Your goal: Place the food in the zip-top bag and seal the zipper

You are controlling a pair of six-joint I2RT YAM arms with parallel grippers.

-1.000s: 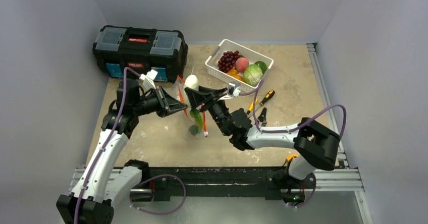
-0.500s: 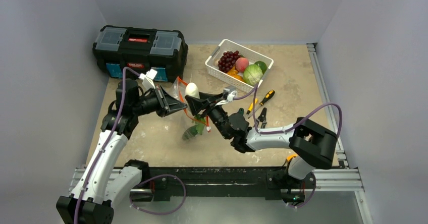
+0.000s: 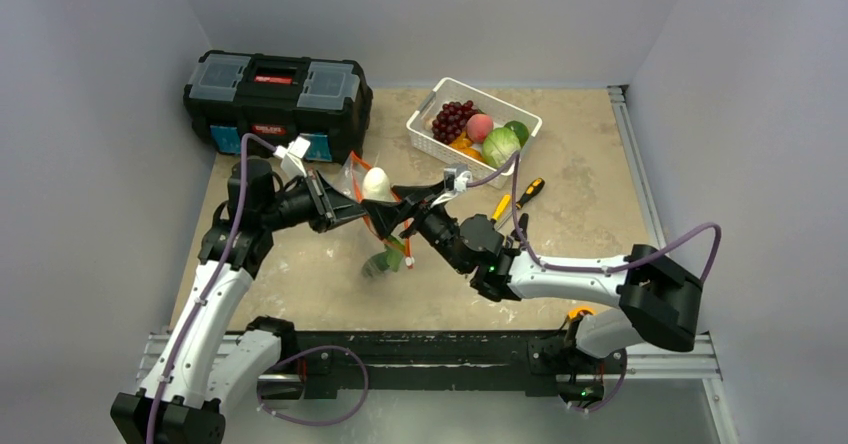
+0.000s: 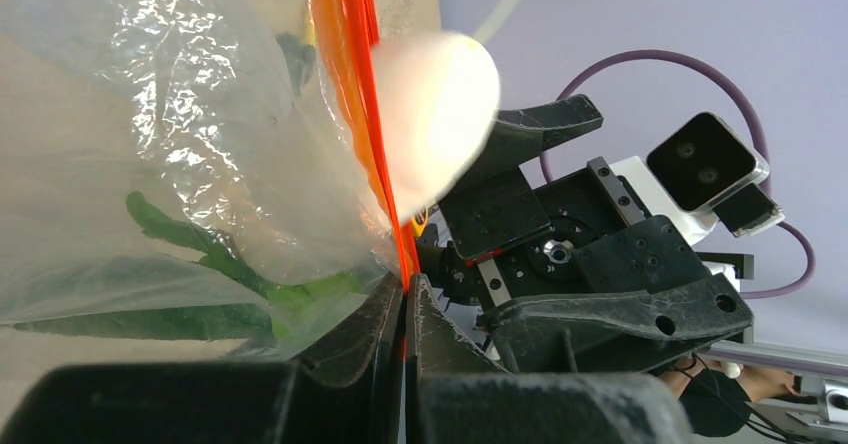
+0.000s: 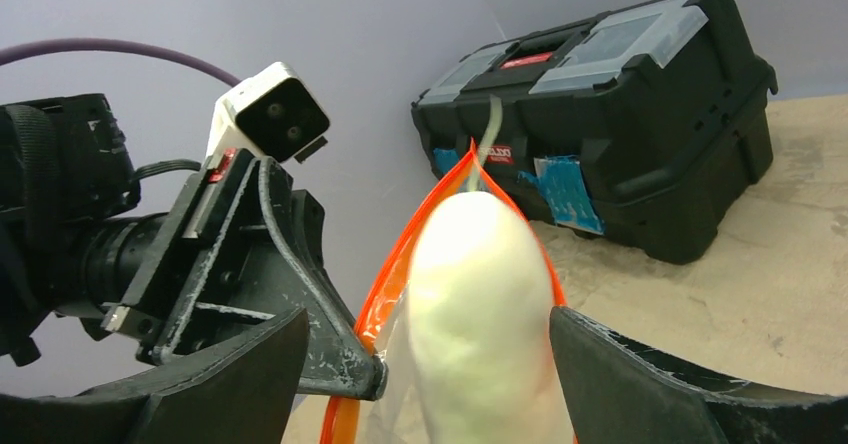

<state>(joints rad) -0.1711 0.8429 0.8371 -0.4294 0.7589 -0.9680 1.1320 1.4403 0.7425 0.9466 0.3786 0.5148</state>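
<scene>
One pale oblong vegetable in bag mouth; right pincer wide apart, left pincer tight on zipper.

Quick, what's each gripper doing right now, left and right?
Left gripper: closed, pinching the orange-red zipper of the zip-top bag.
Right gripper: open, fingers either side of the white oblong vegetable at the bag mouth.
</scene>
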